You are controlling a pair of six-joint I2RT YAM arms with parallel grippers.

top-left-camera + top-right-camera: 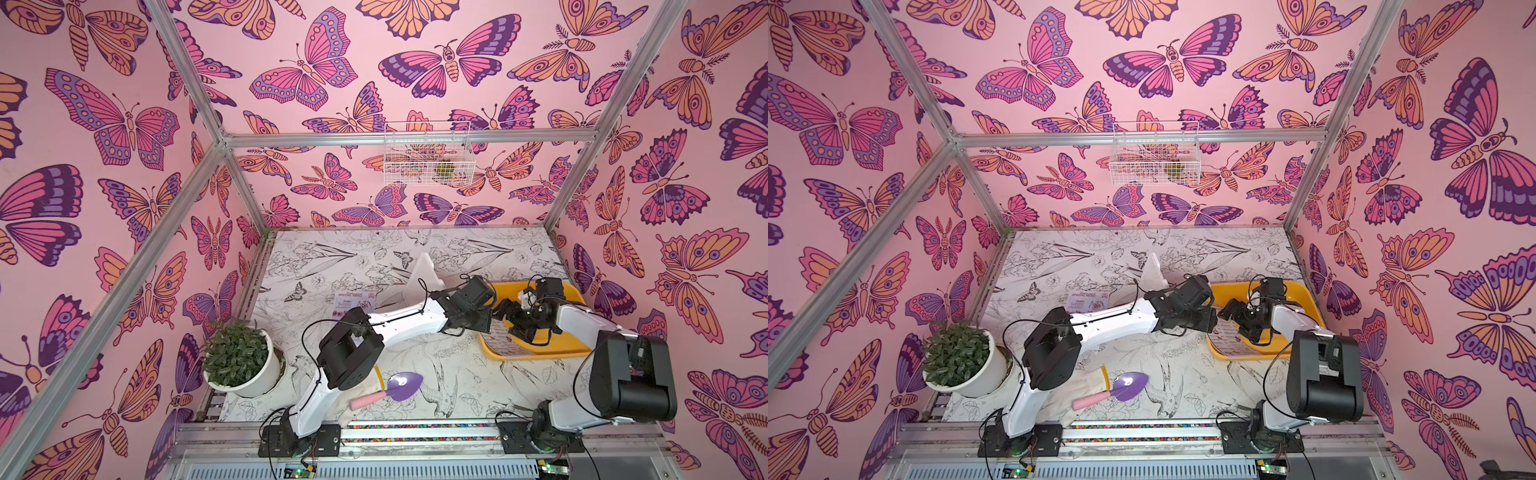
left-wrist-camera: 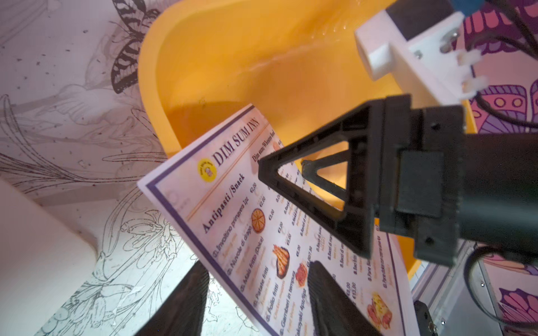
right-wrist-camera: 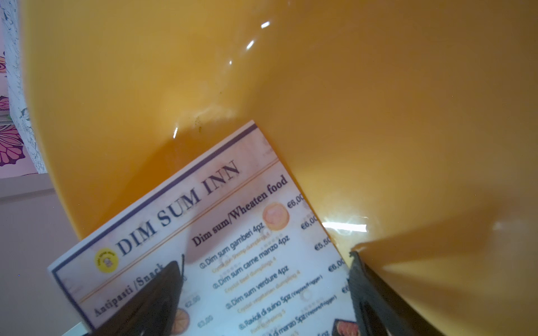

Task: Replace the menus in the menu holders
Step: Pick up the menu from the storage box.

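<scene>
Between the left gripper's (image 2: 257,266) two black fingers, which stand apart rather than pinched, runs one long edge of the DIM SUM INN menu (image 2: 221,209). One finger sits over the printed face and the other lies beyond the sheet's edge, above the table (image 2: 72,116), so nothing is gripped yet. Just ahead, the right gripper (image 3: 265,261) is spread wide over the same sheet and holds nothing. One of its fingers is on or just above the "Antipasti" column, I cannot tell which, and the other is against the wall of the yellow tray (image 3: 378,116). The sheet lies slanted, its heading corner down inside the tray and the rest riding over the rim toward the left gripper. Well behind that gripper, on the far side of its forearm, the menu holder (image 1: 419,272) shows a bare white panel. The Special Menu sheet (image 1: 356,300) lies on the table just beside it, partly hidden by the arm. Toward the front, near the arm's base, are a potted plant (image 1: 237,357) and a purple trowel (image 1: 401,386). The step in hand looks like taking the fresh menu from the tray. Next, the left jaws must close squarely on that thin edge while the right gripper frees the sheet. The sheet then needs lifting without a crease and carrying to the holder's slot.
</scene>
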